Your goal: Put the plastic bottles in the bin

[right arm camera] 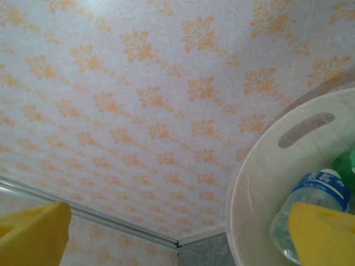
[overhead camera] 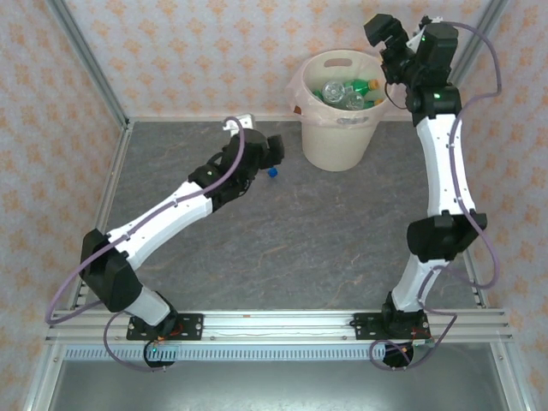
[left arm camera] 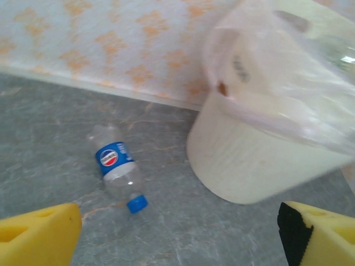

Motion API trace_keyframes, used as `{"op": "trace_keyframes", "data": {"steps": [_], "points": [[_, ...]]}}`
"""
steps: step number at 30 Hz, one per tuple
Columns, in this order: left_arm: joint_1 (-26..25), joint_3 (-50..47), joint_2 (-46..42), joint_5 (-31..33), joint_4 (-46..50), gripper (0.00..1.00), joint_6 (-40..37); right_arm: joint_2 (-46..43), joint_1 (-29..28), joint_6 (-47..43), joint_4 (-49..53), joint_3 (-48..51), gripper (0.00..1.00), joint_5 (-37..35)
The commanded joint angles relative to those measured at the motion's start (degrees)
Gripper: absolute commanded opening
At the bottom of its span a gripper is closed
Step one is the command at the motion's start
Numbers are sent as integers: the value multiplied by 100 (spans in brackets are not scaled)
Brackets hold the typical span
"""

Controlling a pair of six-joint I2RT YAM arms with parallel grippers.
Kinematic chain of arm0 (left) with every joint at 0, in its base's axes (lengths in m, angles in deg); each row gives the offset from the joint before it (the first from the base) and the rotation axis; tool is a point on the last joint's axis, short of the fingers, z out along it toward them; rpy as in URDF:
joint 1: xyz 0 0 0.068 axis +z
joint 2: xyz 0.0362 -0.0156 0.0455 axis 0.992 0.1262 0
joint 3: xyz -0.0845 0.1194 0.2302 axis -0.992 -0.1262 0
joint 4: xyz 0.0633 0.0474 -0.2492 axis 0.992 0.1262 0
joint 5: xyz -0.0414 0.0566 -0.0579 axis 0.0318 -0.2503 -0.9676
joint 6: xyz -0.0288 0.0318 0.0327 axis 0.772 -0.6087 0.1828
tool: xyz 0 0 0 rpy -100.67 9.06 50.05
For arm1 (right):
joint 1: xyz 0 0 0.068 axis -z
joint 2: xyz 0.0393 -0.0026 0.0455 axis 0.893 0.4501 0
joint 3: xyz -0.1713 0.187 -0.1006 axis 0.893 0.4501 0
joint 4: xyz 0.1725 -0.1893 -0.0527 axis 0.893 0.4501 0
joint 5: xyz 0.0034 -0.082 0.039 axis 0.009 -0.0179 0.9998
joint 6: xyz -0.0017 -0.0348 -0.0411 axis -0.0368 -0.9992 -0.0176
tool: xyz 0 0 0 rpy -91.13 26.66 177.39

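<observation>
Sideways, a clear bottle [left arm camera: 117,169] lies beside the bin [left arm camera: 249,166]. Both the left gripper [left arm camera: 177,244] and right gripper [right arm camera: 177,238] gape wide, empty.

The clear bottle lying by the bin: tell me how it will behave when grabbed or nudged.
The clear bottle looks empty, so it is probably very light and may skid from a slight touch. It lies on its round side, so a sideways nudge would likely roll it. Its thin see-through walls will probably dent under the left hand.
</observation>
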Motion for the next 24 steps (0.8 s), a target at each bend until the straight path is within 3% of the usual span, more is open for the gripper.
{"op": "trace_keyframes", "data": {"steps": [1,10,24], "points": [[180,-246,268,-667,95,89,755,-463,-33,-449,-151,432,100,85],[589,-235,1291,-1366,-417,79,1234,-1531,-59,-720,-671,1813,100,285],[614,699,2910,-1690,-442,68,1326,-1796,-161,-1130,-451,1954,100,317]]}}
